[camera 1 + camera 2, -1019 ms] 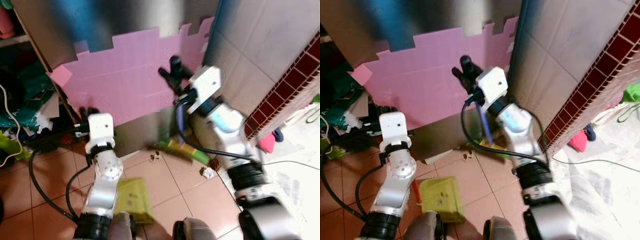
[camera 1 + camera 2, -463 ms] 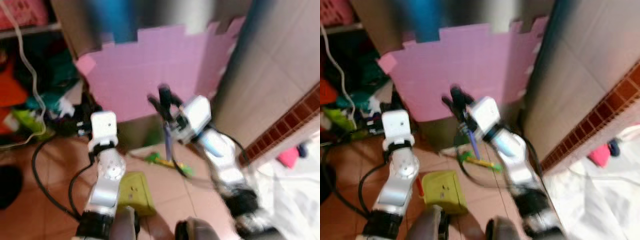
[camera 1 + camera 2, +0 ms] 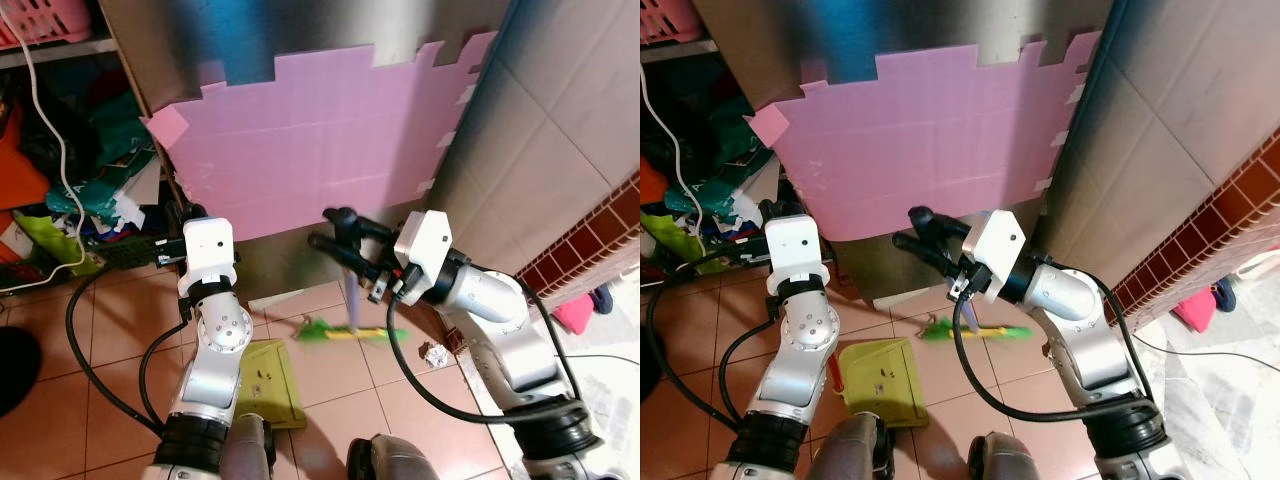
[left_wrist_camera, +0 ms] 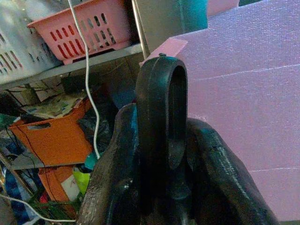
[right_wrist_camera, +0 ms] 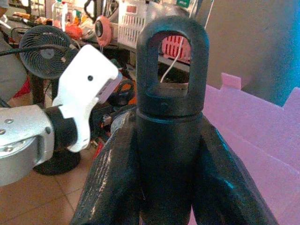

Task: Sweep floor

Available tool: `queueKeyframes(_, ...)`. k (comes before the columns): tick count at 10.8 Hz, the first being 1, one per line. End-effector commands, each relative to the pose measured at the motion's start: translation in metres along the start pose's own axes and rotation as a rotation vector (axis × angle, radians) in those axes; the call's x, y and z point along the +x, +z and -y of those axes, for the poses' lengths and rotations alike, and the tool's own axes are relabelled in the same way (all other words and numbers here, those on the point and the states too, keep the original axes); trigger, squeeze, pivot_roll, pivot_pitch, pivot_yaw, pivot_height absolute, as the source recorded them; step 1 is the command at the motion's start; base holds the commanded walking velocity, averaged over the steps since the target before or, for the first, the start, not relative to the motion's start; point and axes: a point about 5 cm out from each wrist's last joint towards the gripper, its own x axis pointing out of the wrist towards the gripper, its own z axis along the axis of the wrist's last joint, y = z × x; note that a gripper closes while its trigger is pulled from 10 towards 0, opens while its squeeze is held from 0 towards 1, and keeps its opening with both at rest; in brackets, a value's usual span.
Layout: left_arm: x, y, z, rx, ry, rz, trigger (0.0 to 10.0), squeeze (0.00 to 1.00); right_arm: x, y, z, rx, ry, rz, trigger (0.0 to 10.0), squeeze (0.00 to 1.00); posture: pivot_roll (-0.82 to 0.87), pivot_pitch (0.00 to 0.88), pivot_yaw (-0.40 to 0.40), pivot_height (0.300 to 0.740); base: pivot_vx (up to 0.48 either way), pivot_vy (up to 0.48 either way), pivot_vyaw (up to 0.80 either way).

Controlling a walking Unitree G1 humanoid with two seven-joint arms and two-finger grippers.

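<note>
right gripper: clamped on the black top end of the broom handle, fingers closed either side of it; arm reaching forward and across toward the pink foam board.
broom: thin purple stick running down from the grip to a green head on the tiled floor, just in front of the metal panel below the board; head blurred, so likely mid-stroke.
left gripper: closed on the looped black handle of the dustpan; wrist raised near the cluttered shelf.
dustpan: yellow-green, flat on the tiles by the left arm, mouth turned toward the broom head, a few dark specks already on it.
litter: crumpled white scrap on the floor near the wall foot, on the far side of the broom head from the pan; smaller bits too small to tell.
step in hand: judged as sweeping debris along the wall base toward the pan, partly done.
next move: calls for drawing the head across the tiles toward the pan mouth, low and steady, pan kept flat against the floor; scrap by the wall wants a reach behind it first.
risk: stick catching the cable or nudging the board.
</note>
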Motion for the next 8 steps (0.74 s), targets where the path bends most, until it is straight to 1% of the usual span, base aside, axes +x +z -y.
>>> queueKeyframes(1,-0.004,-0.017,-0.002,0.043,-0.002,-0.072,10.0,0.00,0.002,0.016,0.005,-0.019,-0.009,0.054,10.0,0.00,-0.08,0.130,0.007,0.740,0.000,0.000,0.00)
queueKeyframes(2,-0.003,-0.018,-0.003,0.043,0.001,-0.072,10.0,0.00,0.004,0.022,0.016,-0.043,-0.101,0.082,10.0,0.00,-0.08,0.124,0.007,0.740,0.000,0.000,0.00)
queueKeyframes(3,-0.003,-0.018,-0.002,0.041,0.002,-0.072,10.0,0.00,0.007,0.031,0.036,-0.095,-0.279,0.128,10.0,0.00,-0.08,0.119,0.006,0.740,0.000,0.000,0.00)
queueKeyframes(4,-0.002,-0.016,0.000,0.033,0.002,-0.068,10.0,0.00,0.010,0.040,0.052,-0.108,-0.409,0.172,10.0,0.00,-0.08,0.109,0.005,0.740,0.000,0.000,0.00)
queueKeyframes(5,0.001,-0.014,0.000,0.019,-0.001,-0.058,10.0,0.00,0.015,0.051,0.070,-0.153,-0.536,0.205,10.0,0.00,-0.08,0.100,0.003,0.740,0.000,0.000,0.00)
queueKeyframes(6,0.001,-0.013,-0.001,0.016,0.000,-0.055,10.0,0.00,0.015,0.054,0.076,-0.191,-0.573,0.202,10.0,0.00,-0.08,0.095,0.002,0.740,0.000,0.000,0.00)
queueKeyframes(7,0.002,-0.014,-0.002,0.013,-0.001,-0.054,10.0,0.00,0.015,0.058,0.084,-0.260,-0.614,0.197,10.0,0.00,-0.07,0.088,0.000,0.740,0.000,0.000,0.00)
queueKeyframes(8,0.001,-0.015,-0.003,0.012,-0.002,-0.055,10.0,0.00,0.015,0.059,0.086,-0.300,-0.611,0.191,10.0,0.00,-0.07,0.084,-0.001,0.740,0.000,0.000,0.00)
